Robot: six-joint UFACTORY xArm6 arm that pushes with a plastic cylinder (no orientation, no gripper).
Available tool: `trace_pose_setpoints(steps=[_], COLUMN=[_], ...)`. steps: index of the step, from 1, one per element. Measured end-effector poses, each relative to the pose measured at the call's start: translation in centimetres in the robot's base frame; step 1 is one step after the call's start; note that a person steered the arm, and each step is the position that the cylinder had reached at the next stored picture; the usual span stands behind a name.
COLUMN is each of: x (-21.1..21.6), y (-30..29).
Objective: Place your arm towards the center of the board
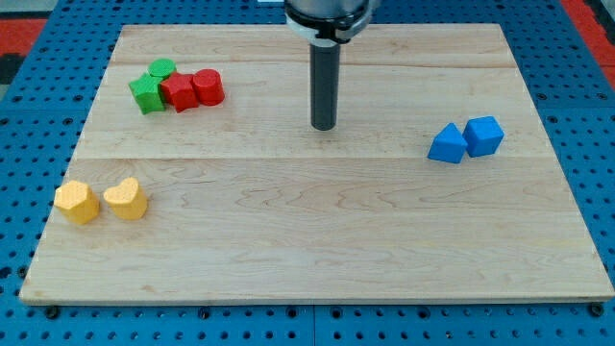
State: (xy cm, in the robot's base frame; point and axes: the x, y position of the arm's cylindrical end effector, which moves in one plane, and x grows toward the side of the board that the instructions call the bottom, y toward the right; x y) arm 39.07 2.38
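My tip [324,128] rests on the wooden board [317,240], a little above the board's middle and apart from every block. At the view's upper left sit a green star [147,94], a green cylinder [161,69], a red star [179,92] and a red cylinder [208,86], clustered and touching. At the right are a blue triangle-like block [447,144] and a blue cube [483,135], side by side. At the lower left are a yellow hexagon [76,202] and a yellow heart [126,199], close together.
The board lies on a blue pegboard surface [29,58]. The arm's light grey mount [327,17] hangs over the board's top edge.
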Motion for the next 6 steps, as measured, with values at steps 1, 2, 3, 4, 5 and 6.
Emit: trace_pose_setpoints(steps=[1,2,3,4,5,6], x=[0.00,0.00,0.00,-0.01,-0.12,-0.13], y=[0.81,0.94,0.94,0.94,0.94,0.95])
